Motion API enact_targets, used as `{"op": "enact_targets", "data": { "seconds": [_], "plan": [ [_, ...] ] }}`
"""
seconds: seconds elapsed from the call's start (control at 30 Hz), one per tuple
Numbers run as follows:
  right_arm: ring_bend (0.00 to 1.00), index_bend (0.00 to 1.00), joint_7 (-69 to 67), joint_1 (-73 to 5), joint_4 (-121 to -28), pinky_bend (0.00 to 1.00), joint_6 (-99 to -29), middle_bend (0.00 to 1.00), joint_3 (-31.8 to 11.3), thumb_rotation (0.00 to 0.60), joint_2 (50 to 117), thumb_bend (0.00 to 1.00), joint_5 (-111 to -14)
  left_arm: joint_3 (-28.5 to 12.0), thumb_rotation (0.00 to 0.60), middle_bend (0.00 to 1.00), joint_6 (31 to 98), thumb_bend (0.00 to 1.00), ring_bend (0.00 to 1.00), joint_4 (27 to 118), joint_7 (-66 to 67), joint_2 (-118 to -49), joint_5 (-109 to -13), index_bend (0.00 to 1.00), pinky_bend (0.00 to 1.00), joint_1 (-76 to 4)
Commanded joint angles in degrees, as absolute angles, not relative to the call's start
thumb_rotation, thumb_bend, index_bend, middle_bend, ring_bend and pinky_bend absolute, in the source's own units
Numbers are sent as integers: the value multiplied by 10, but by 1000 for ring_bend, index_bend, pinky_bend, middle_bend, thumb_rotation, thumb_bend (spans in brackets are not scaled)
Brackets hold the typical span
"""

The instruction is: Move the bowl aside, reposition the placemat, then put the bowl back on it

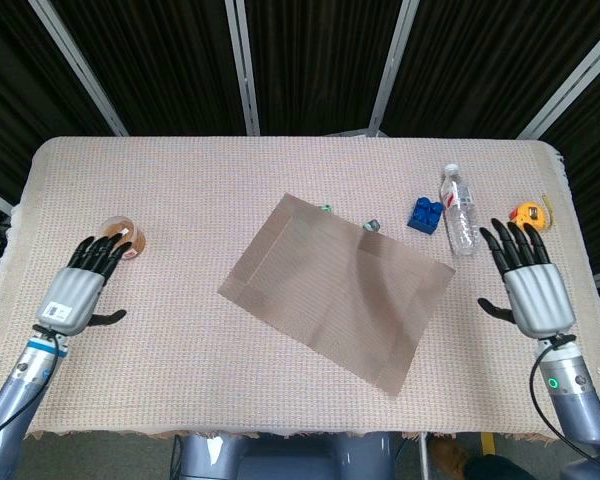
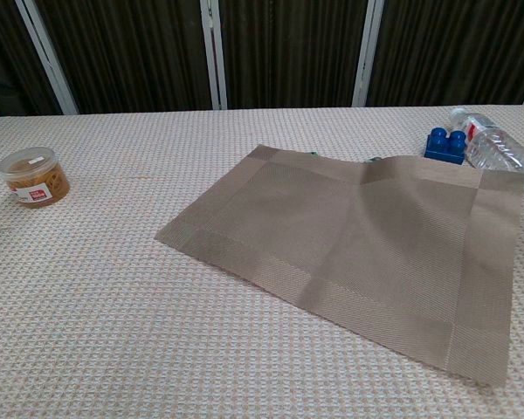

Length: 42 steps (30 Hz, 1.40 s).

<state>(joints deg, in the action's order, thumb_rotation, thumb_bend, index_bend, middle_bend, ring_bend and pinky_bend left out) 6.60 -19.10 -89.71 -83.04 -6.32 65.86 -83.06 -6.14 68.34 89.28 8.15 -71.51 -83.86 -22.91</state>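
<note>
The brown woven placemat (image 1: 337,282) (image 2: 349,253) lies slanted on the middle of the table, with a soft raised ridge across its right half. No bowl shows in either view. My right hand (image 1: 528,280) hovers to the right of the mat, apart from it, fingers spread and holding nothing. My left hand (image 1: 80,290) is at the left side, fingers spread and empty, with its fingertips just in front of the orange-lidded jar (image 1: 122,235) (image 2: 35,176). Only a fingertip of my left hand appears in the chest view.
A water bottle (image 1: 460,210) (image 2: 498,153) lies beside a blue brick (image 1: 426,214) (image 2: 444,145) behind the mat's right corner. A yellow tape measure (image 1: 528,212) sits just beyond my right fingertips. Small green (image 1: 325,209) and grey (image 1: 373,225) items touch the mat's far edge.
</note>
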Motion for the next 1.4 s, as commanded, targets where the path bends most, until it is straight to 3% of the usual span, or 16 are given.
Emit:
{"op": "enact_targets", "data": {
  "seconds": [0.03, 0.37, 0.77, 1.4],
  "plan": [
    [0, 0, 48, -156, -940, 0, -851, 0, -64, 600, 650, 0, -804, -67, 600, 0, 641, 134, 0, 843, 66, -766, -864, 180, 0, -277],
    [0, 0, 63, -115, -988, 0, -872, 0, -42, 600, 656, 0, -809, -89, 600, 0, 573, 237, 0, 737, 95, -878, -859, 288, 0, -363],
    [0, 0, 55, -111, -984, 0, -870, 0, -50, 600, 659, 0, -818, -77, 600, 0, 536, 240, 0, 612, 68, -990, -843, 336, 0, -401],
    [0, 0, 55, -105, -978, 0, -864, 0, -61, 600, 661, 0, -815, -64, 600, 0, 537, 227, 0, 513, 45, -1043, -847, 355, 0, -421]
  ]
}}
